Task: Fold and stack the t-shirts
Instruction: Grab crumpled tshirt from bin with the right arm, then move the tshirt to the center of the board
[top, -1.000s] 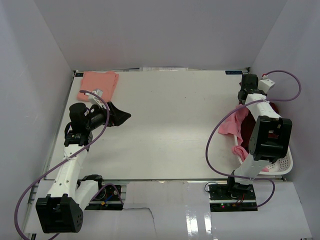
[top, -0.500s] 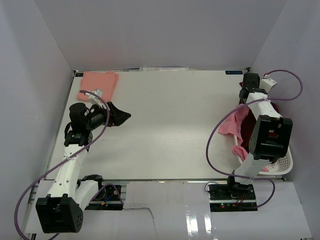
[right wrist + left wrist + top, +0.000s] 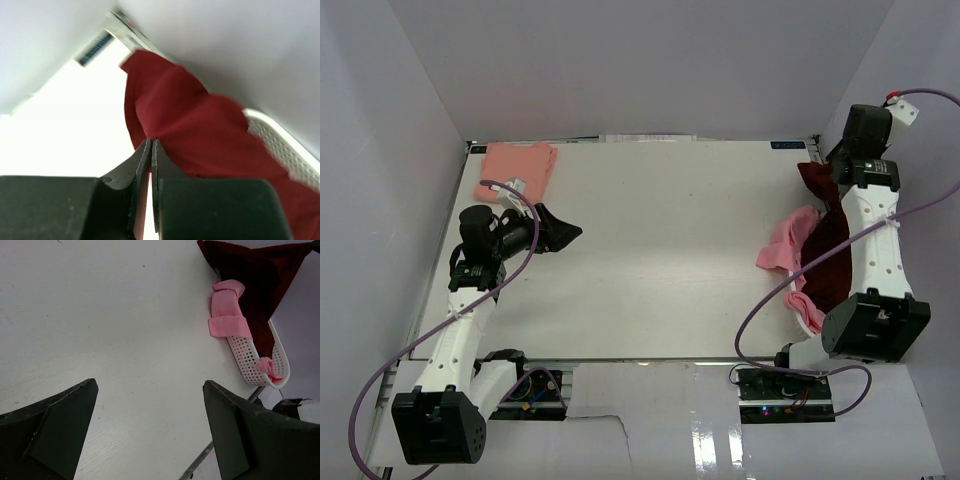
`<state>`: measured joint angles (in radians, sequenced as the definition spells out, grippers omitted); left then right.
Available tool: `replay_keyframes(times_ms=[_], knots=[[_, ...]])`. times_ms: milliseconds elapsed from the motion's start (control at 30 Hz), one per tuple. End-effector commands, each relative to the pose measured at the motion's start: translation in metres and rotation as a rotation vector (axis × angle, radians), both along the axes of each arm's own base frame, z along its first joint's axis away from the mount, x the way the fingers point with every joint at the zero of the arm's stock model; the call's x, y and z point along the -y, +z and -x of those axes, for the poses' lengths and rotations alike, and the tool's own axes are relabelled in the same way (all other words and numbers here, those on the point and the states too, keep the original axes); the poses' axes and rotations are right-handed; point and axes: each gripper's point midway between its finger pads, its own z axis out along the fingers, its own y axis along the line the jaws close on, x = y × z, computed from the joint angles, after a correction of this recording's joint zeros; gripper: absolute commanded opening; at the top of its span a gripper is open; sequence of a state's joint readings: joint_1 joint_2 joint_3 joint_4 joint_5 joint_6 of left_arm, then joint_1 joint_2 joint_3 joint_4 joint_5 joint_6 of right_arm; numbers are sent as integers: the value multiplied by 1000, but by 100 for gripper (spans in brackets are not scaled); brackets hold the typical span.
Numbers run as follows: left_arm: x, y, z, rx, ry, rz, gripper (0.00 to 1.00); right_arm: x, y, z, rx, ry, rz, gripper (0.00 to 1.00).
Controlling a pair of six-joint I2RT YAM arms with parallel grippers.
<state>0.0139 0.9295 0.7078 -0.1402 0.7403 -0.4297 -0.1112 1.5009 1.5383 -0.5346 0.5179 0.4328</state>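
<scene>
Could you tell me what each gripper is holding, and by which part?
Right gripper pinches the maroon t-shirt by a bunched top edge; left gripper holds nothing.

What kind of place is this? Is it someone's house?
Probably a robot test booth, not a house: plain walls box in a white table, two robot arms sit at its edge, and shirts spill from a basket.

White table (image 3: 650,260), white perforated plastic basket (image 3: 247,362) at its right edge, pale grey enclosure walls (image 3: 620,60)
</scene>
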Motion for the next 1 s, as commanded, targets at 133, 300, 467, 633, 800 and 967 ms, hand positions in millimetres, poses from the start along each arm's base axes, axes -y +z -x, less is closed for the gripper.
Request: replay_keyframes(times_ms=[133, 300, 467, 633, 800, 967], knots=[[0, -1, -1, 2, -6, -7, 98, -96, 150, -8, 342, 599, 28, 8], [-2, -2, -3, 0, 6, -14, 98, -172, 178, 6, 330, 948, -39, 8], [-5, -3, -4, 0, 23, -25, 98, -271, 195, 40, 324, 1332, -23, 8], [-6, -5, -6, -8, 29, -30, 98, -319, 192, 60, 343, 1505, -54, 8], [-6, -9, -8, -22, 32, -32, 98, -370, 184, 92, 330, 1710, -160, 8], [-7, -9, -8, -19, 37, -37, 98, -414, 180, 123, 331, 1855, -185, 8]])
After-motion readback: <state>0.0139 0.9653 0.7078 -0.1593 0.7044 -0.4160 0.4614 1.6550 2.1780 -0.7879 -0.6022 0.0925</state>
